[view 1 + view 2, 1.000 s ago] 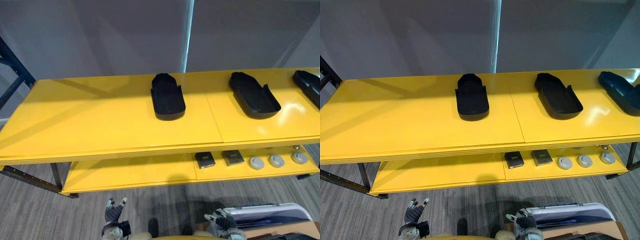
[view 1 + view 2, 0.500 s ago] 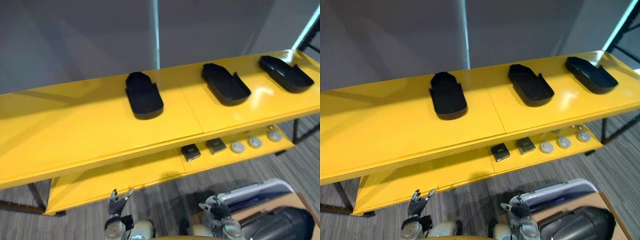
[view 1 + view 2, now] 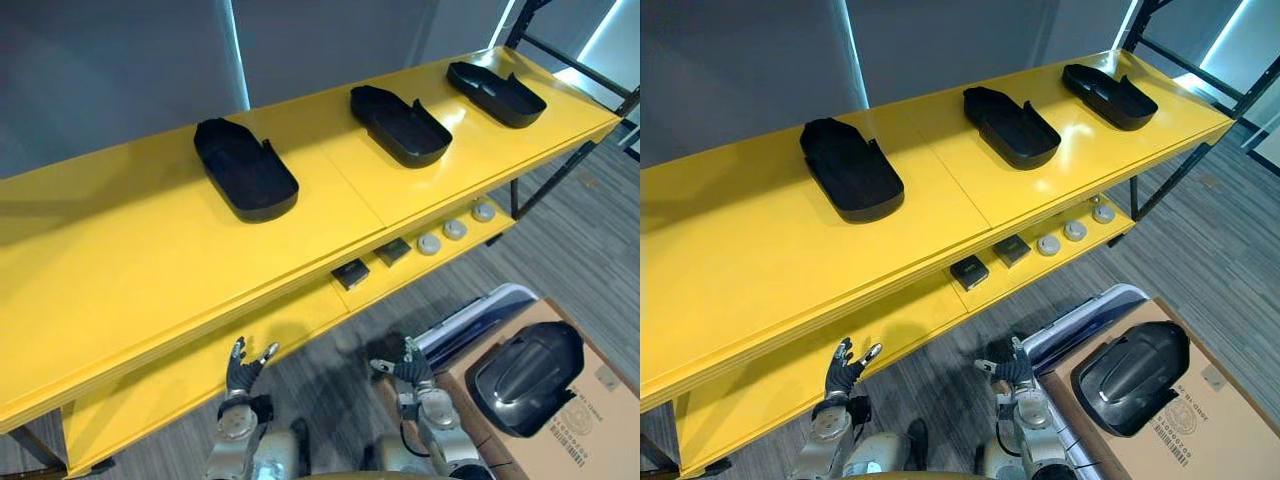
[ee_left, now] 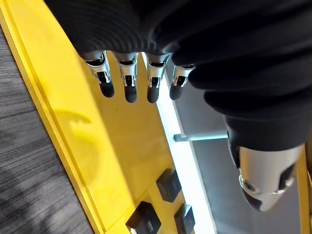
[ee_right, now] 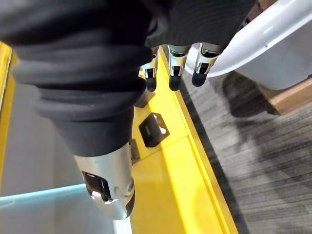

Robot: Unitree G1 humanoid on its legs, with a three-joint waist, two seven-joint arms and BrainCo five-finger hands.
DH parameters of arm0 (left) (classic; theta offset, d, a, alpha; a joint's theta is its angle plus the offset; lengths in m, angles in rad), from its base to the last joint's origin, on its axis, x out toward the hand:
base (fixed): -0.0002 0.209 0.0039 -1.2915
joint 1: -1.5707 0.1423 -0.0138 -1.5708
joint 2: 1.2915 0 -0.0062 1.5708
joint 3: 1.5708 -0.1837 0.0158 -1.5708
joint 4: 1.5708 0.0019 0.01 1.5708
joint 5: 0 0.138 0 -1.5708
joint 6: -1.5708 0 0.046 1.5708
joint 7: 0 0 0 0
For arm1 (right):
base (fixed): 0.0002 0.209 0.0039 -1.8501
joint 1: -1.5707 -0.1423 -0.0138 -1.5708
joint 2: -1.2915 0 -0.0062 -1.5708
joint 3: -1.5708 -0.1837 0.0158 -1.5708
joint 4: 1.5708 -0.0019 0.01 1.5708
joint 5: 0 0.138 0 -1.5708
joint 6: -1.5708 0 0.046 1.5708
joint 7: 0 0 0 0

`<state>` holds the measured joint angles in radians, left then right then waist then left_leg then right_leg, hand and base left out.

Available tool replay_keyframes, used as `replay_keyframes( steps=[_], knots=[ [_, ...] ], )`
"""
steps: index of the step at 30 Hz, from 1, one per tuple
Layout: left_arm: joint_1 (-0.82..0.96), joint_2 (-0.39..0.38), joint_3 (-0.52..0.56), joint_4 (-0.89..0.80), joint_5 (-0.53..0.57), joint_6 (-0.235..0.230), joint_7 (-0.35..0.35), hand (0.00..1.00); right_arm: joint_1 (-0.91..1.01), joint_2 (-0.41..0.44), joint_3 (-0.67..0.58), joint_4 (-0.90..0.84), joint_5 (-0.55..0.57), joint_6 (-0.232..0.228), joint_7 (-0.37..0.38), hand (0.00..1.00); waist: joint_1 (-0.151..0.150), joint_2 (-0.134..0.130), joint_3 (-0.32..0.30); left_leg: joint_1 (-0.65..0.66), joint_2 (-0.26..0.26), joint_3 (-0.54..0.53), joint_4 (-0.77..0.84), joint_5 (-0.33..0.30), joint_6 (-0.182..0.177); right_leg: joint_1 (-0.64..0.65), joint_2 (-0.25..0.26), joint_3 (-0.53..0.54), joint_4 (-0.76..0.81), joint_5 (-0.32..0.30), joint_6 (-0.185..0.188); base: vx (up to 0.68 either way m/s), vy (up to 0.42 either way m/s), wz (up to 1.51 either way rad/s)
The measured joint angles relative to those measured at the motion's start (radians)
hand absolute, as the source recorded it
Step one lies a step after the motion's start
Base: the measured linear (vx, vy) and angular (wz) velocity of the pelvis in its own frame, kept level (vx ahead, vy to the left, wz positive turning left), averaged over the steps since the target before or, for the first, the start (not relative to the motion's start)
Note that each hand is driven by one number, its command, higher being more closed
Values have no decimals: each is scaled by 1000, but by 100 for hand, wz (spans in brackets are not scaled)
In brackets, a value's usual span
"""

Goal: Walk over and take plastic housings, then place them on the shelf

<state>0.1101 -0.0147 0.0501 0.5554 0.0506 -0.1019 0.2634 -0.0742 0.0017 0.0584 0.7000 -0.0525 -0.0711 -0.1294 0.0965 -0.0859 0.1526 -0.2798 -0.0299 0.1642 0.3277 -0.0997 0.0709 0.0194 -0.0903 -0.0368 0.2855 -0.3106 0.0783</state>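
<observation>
Facing a yellow shelf (image 3: 120,290) on grey carpet (image 3: 580,220), left robot hand (image 3: 243,372) and right robot hand (image 3: 405,362) spread empty.

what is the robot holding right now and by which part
Nothing. The left hand and right hand are both open and empty, low in front of the shelf; the housings lie untouched on its top.

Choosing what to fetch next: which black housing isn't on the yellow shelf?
The housing on top of the cardboard box; the other three lie on the yellow shelf's top board.
</observation>
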Motion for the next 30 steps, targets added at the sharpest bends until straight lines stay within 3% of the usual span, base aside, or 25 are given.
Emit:
replay_keyframes(
  steps=[5, 7, 10, 12, 13, 15, 16, 17, 18, 20, 23, 26, 27, 29, 30],
  knots=[
    [3, -1, -21, 54, 0, 4, 0, 0, 9, -41, -6, -11, -2, -1, -3, 0, -10, 27, 14, 35, 16, -59, -43, 49, -42, 26, 17, 41, -60, 21, -42, -183, -75, -28],
    [23, 3, -20, 81, 0, 4, 0, 0, 36, -51, -10, -24, -20, -2, -3, 0, -29, 40, 11, 57, 21, -78, -105, 79, -57, -7, 24, 88, -57, 41, -38, -165, -24, -58],
    [43, 12, -17, 107, 0, 8, 0, 0, 65, -52, -12, -78, -33, 2, -3, 0, -35, 54, 16, 90, 47, 11, -160, 72, -74, -57, 17, 152, -62, 51, -41, -139, 48, -119],
    [48, 21, -15, 112, 0, 9, 1, 0, 65, -49, -4, -129, -36, 3, -3, 0, -43, 58, 17, 114, 69, 79, -173, 49, -102, -61, -26, 52, -89, 65, -66, -114, 79, -147],
    [45, 36, -16, 113, 1, 8, 1, 0, 56, -46, 35, -181, -36, -1, -3, 0, -53, 62, 19, 135, 102, 152, -172, 29, -103, -66, -84, -96, -85, 87, -99, -88, 70, -162],
    [45, 63, -15, 113, 0, 8, 1, 0, 41, -42, 77, -225, -36, -5, -3, 0, -54, 60, 17, 158, 136, 230, -158, 4, -109, -89, -145, -261, -39, 104, -114, -43, 1, -158],
    [42, 80, -15, 113, 0, 8, 1, 0, 30, -38, 102, -258, -37, -13, -3, 0, -53, 57, 15, 170, 164, 278, -128, -26, -140, -100, -171, -371, -22, 139, -128, -16, -36, -166],
    [37, 89, -14, 113, 0, 8, 1, 0, 27, -37, 123, -290, -37, -25, -2, 0, -56, 52, 10, 177, 180, 300, -96, -48, -162, -103, -178, -403, -26, 203, -121, 13, -33, -134],
    [33, 90, -14, 114, 0, 8, 0, 0, 26, -38, 128, -300, -38, -35, -2, 0, -57, 53, 10, 179, 192, 307, -81, -55, -169, -102, -170, -401, -31, 219, -86, 44, -42, -107],
    [14, 91, -9, 124, 1, 6, 0, 0, 43, -43, 135, -367, -38, -42, 0, 0, -63, 60, 5, 183, 229, 309, -44, -65, -167, -89, -104, -365, -117, 263, -9, 122, -94, -97],
    [6, 79, -18, 133, 0, 8, 0, 0, 57, -50, 132, -375, -36, -48, 1, 0, -85, 65, 7, 180, 298, 296, 37, -77, -146, -76, -42, -321, -138, 264, -11, 163, -146, -75],
    [-19, 54, -69, 145, 0, 7, -2, 0, 131, -76, 97, -415, -24, -53, -2, 0, -101, 82, 18, 185, 328, 200, 144, -77, -139, -29, -17, -301, -122, 229, -28, 170, -96, -31],
    [-24, 46, -89, 144, 0, 6, -3, 0, 137, -91, 89, -416, -18, -53, -3, 0, -114, 92, 25, 171, 322, 112, 218, -67, -124, -8, -15, -283, -110, 211, -31, 119, -3, -37],
    [-26, 34, -100, 144, 0, 4, -9, 0, 140, -87, 52, -412, -9, -54, -8, 0, -106, 89, 33, 138, 244, -55, 257, -133, -169, -5, -38, -229, -96, 189, -28, 89, 71, -59],
    [-29, 35, -104, 144, 0, 4, -12, 0, 132, -84, 35, -411, -3, -54, -17, 0, -106, 98, 36, 123, 168, -158, 216, -170, -181, -13, -46, -204, -88, 184, -22, 77, 127, -72]
  ],
)
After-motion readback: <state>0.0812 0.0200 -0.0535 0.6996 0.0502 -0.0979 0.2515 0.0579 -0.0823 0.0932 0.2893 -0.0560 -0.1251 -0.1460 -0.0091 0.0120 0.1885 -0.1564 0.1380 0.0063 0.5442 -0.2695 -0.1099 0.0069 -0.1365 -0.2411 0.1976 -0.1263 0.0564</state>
